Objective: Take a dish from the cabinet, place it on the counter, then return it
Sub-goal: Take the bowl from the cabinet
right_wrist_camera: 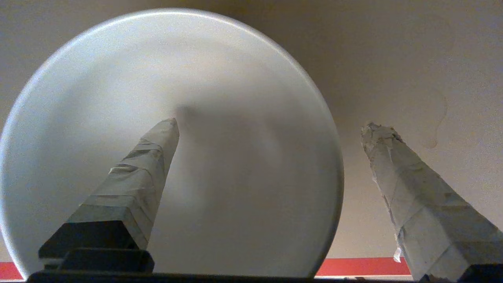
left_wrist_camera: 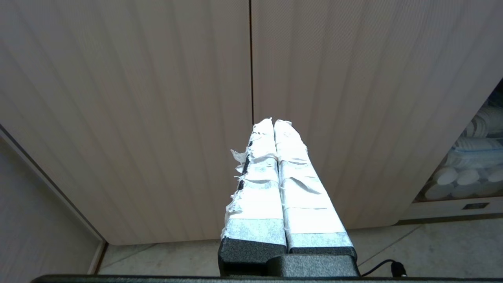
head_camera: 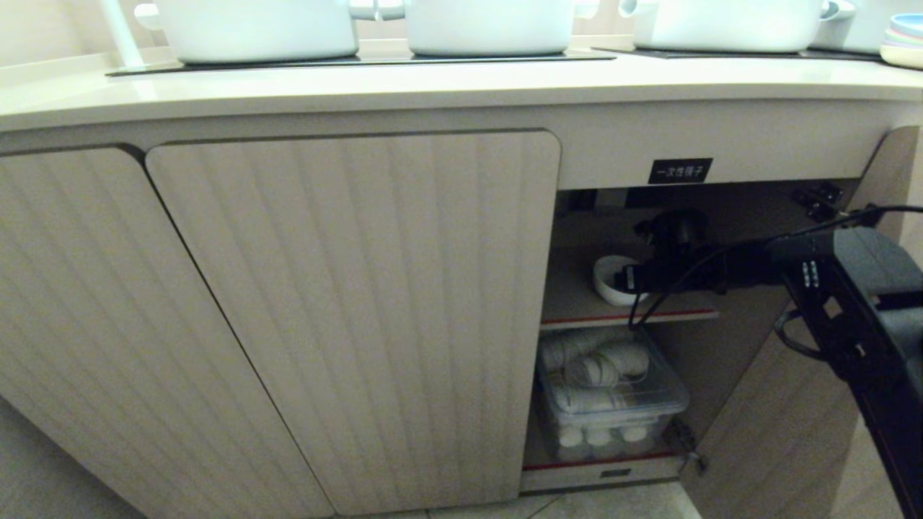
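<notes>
1. Right claw (right_wrist_camera: 271, 129) was spread wide inside the cabinet (head_camera: 721, 216), nothing gripped; one finger (right_wrist_camera: 153, 157) over the dish (right_wrist_camera: 235, 118).
2. Dish was seated on the upper shelf (head_camera: 577, 303).
3. Left claw (left_wrist_camera: 274, 122) was pressed closed, empty.

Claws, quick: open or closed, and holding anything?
Left claw: closed, empty, parked before the cabinet doors.
Right claw: open, straddling the rim of the bowl on the shelf, not gripping it.

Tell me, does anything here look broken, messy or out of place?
Only small things. The white tape wrapped on the left gripper fingers is frayed and peeling along one edge. A faint ring-like stain marks the cabinet surface beside the dish. The dish itself looks whole, and nothing is spilled.
</notes>
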